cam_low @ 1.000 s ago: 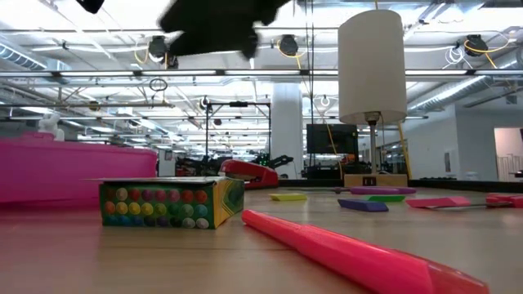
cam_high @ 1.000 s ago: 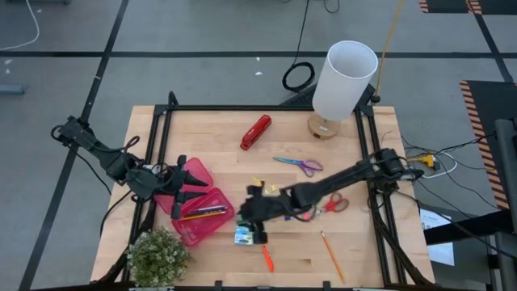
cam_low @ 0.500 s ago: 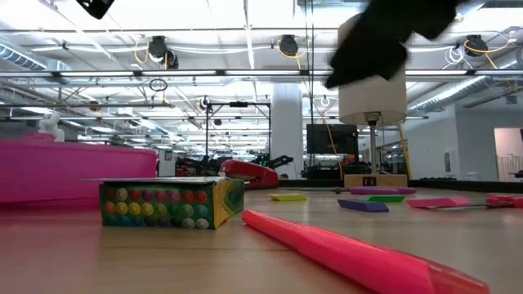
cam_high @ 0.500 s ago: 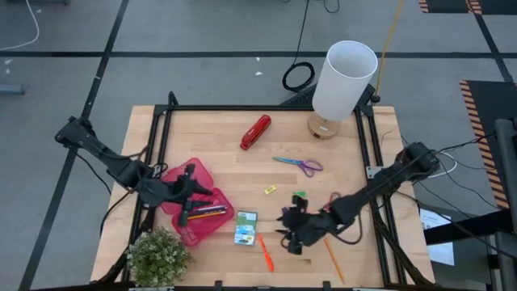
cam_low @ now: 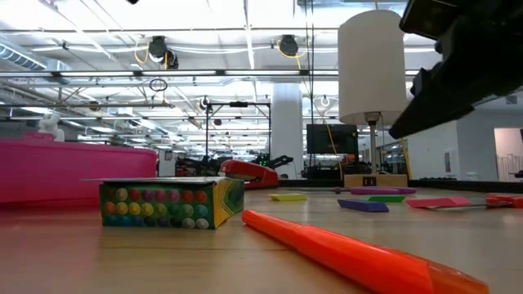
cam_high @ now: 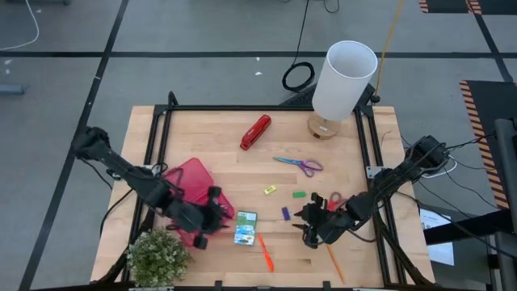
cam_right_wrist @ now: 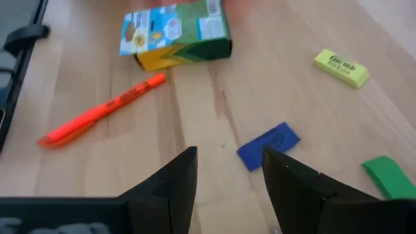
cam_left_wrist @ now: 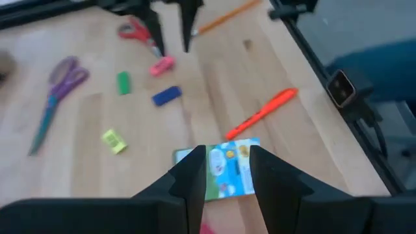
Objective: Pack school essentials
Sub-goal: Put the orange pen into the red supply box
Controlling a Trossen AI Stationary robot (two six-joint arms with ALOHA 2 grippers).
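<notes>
Right hand (cam_high: 307,230) is hovering low over the front of the bench (cam_high: 234,162), fingers spread and holding nothing. In its wrist view the blue eraser (cam_right_wrist: 268,145) sits just past the fingertips, with the green eraser (cam_right_wrist: 390,176) and yellow eraser (cam_right_wrist: 342,68) further out to one side.

Left hand (cam_high: 220,218) is over by the pink case (cam_high: 190,176), also released and empty. Its wrist cam looks straight at the crayon box (cam_left_wrist: 223,169), which shows right between the two fingers (cam_left_wrist: 194,175), though I can't tell if they actually touch it.

Where the stuff is:
- crayon box (cam_high: 245,228) lies flat near the front edge, just right of the case
- orange pen (cam_high: 266,252) is right beside the box, closer to the front edge
- pencil (cam_high: 332,262) lies front right, partly under the right arm
- purple-teal scissors (cam_high: 300,165) are mid bench, well apart from both hands
- red scissors (cam_high: 334,200) peek out next to the right arm
- pink eraser (cam_left_wrist: 162,65) is near those red scissors in the left wrist view

Other bits: red stapler (cam_high: 255,132) sits toward the back, white lamp (cam_high: 342,81) in the back right corner, little plant (cam_high: 157,257) at the front left corner. Low view has the crayon box and pen up close.
</notes>
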